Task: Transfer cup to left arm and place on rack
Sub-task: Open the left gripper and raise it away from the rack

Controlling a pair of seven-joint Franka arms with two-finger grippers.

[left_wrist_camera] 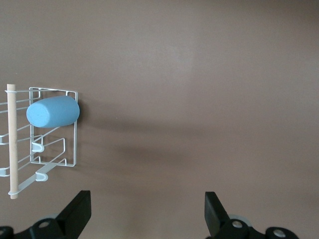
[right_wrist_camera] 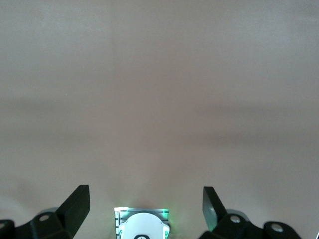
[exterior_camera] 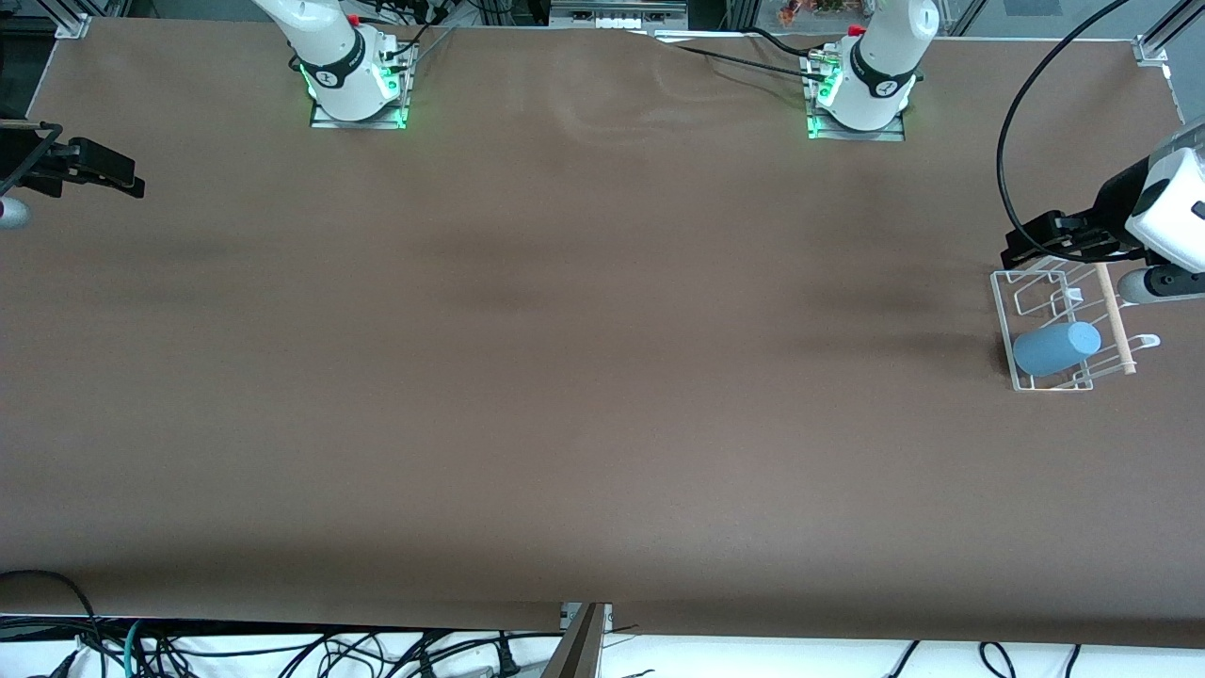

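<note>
The light blue cup lies on its side on the white wire rack, at the left arm's end of the table. The rack's pale wooden rod runs along one side. My left gripper is open and empty, up over the table just beside the rack. In the left wrist view the cup rests on the rack, apart from my left gripper. My right gripper is open and empty at the right arm's end of the table; in its wrist view it is over bare table.
The brown table cloth covers the whole table. The two arm bases stand along the table's robot edge. A long black cable loops above the left arm. The right arm's base also shows in the right wrist view.
</note>
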